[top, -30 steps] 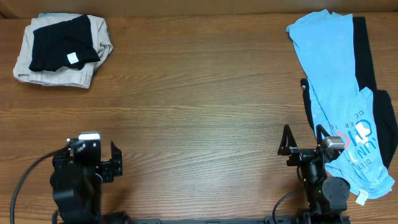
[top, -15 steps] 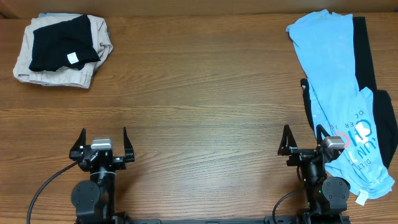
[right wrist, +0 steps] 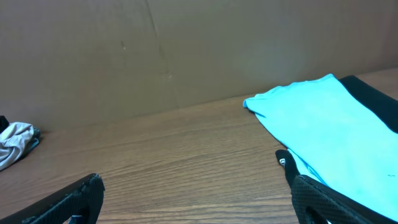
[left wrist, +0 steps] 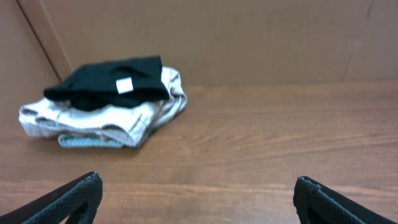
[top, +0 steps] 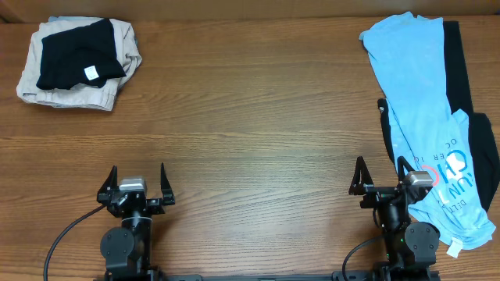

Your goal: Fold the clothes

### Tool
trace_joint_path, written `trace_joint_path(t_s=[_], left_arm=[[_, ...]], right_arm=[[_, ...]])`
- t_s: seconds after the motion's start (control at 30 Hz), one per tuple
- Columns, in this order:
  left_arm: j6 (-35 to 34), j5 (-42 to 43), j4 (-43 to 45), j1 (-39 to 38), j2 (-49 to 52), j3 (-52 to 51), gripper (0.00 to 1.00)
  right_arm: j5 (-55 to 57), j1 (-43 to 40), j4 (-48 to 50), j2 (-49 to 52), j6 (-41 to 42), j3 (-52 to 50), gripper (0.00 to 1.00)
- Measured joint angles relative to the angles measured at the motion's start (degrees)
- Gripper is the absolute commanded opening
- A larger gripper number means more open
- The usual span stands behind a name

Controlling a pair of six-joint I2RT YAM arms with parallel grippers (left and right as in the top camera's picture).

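- Overhead: my left gripper (top: 137,173) sits at the near edge of the brown wooden table (top: 250,117), its jaws spread wide with nothing between them. My right gripper (top: 380,168) is spread just as wide and is also empty.
- At the far left corner a folded black cotton T-shirt (top: 78,61) with a small white tag (top: 91,73) lies on top of neatly folded beige trousers (top: 78,95). It is well apart from my left gripper, with only bare wood between.
- Along the right side a long light blue T-shirt (top: 410,78) lies loosely over a black garment (top: 457,55), which the frame edge cuts off.
- The part of this light blue T-shirt with printed lettering (top: 453,183) lies just beside my right gripper. I cannot tell whether the cloth touches my finger.
- Left wrist: my left gripper (left wrist: 198,180) shows only its two dark fingertips (left wrist: 74,196), low in the corners and far apart.
- Straight ahead by the brown wall (left wrist: 249,37), the black T-shirt (left wrist: 112,78) rests on the beige trousers (left wrist: 106,118). A thin pale green layer (left wrist: 90,142) peeks out beneath, and I cannot make out what it is.
- Right wrist: my right gripper (right wrist: 196,182) is released and grips nothing.
- The blue T-shirt (right wrist: 317,124) fills the right side with the black garment (right wrist: 373,96) behind it, both cut off by the frame.
- A small dark scrap (right wrist: 283,160) at the shirt's edge is too unclear to name.
- The beige trousers (right wrist: 15,140) barely show at the far left edge.
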Motion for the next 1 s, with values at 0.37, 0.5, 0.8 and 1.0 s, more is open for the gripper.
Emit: trace_joint_path(t_s=[0.37,0.5,0.8,1.0], left_arm=[[-1.3,0.0,-0.1,0.0,0.0,-0.3,1.00],[-1.3,0.0,-0.1,0.0,0.0,-0.3,1.00],[-1.3,0.0,-0.1,0.0,0.0,-0.3,1.00],[-1.3,0.0,-0.1,0.0,0.0,-0.3,1.00]], right_arm=[[0.0,0.0,0.0,0.0,0.0,0.0,1.00],[0.0,0.0,0.0,0.0,0.0,0.0,1.00],[0.0,0.0,0.0,0.0,0.0,0.0,1.00],[0.0,0.0,0.0,0.0,0.0,0.0,1.00]])
